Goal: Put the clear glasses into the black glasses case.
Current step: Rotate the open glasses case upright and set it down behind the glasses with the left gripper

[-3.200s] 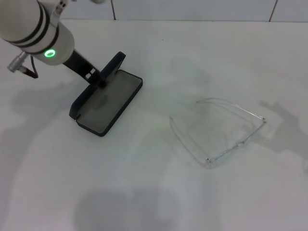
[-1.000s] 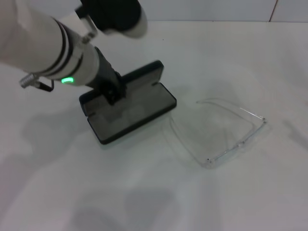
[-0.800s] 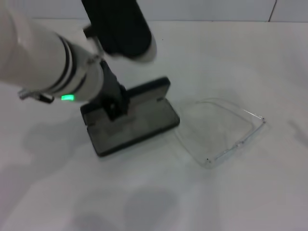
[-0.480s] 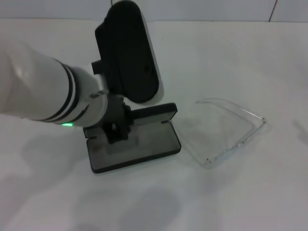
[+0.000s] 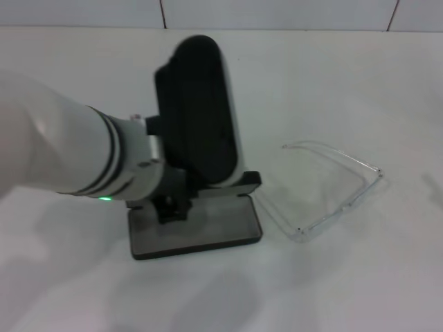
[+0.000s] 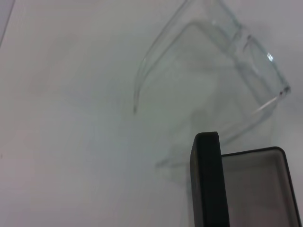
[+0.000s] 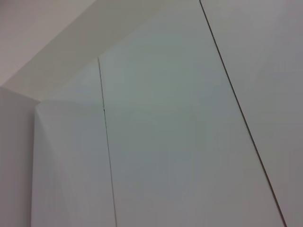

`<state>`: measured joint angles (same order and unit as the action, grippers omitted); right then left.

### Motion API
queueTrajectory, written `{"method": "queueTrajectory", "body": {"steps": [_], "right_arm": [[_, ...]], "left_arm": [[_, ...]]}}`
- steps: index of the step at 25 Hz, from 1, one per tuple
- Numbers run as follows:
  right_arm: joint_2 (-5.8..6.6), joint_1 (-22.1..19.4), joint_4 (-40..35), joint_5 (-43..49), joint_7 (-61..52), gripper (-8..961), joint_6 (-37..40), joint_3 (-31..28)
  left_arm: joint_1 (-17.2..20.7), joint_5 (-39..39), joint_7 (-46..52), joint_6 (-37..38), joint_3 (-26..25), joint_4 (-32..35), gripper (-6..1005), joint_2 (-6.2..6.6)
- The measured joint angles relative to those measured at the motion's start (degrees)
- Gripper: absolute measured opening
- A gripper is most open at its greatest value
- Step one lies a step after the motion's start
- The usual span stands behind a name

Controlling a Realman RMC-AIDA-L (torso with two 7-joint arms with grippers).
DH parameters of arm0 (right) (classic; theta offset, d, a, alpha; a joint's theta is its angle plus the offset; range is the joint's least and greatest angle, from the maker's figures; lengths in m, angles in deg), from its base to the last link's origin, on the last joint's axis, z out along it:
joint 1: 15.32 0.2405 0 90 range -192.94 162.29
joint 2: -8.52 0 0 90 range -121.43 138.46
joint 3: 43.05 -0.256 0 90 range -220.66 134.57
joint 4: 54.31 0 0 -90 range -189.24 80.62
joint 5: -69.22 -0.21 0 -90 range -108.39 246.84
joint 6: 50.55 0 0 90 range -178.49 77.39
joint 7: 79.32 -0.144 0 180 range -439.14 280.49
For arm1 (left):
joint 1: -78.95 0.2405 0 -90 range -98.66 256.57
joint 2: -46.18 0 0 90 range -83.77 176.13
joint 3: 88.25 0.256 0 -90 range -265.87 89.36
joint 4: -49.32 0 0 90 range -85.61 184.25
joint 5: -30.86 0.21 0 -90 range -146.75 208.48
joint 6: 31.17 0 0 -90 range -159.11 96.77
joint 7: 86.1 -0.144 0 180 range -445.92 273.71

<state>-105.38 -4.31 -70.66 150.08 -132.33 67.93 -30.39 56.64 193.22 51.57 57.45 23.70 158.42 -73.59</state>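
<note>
While left claw grips black glasses case, clear glasses just beside

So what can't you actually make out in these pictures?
- Left hand: in the head view its own arm covers the fingers, so its grip is unclear.
- Black glasses case: the arm hides much of the lid; the left wrist view's edge cuts it off.
- Clear glasses: faint against the white table.
- Right hand: unseen; its wrist view shows only wall panels.
</note>
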Motion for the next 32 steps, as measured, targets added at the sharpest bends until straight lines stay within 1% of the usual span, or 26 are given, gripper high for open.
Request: {"method": "queueTrajectory", "body": {"steps": [5, 10, 19, 23, 28, 32], "right_arm": [[0.00, 0.0, 0.0, 0.0, -0.1, 884, 0.0, 0.0], [0.04, -0.1, 0.0, 0.4, -0.1, 885, 0.0, 0.5], [0.09, -0.8, 0.0, 0.5, -0.1, 885, 0.0, 0.4], [0.09, -1.3, 0.0, 0.4, -0.1, 885, 0.0, 0.1], [0.08, -1.7, 0.0, 0.2, 0.0, 885, -0.5, 0.0], [0.08, -1.8, 0.0, 0.1, 0.1, 884, -0.5, 0.0]], "left_arm": [[-0.8, -0.2, -0.1, -4.5, 2.7, -1.7, 204, -0.11], [-2.1, -0.7, -0.1, -9.6, 3.5, -4.0, 205, -0.32], [-6.6, -0.9, -1.5, -19.7, 7.8, -11.4, 206, -0.39], [-7.9, -0.8, -2.9, -21.2, 8.7, -13.4, 206, -0.49], [-9.4, -0.8, -3.5, -21.4, 9.3, -15.2, 207, -0.55], [-9.3, -0.5, -3.6, -22.7, 9.5, -15.5, 208, -0.56]]}}
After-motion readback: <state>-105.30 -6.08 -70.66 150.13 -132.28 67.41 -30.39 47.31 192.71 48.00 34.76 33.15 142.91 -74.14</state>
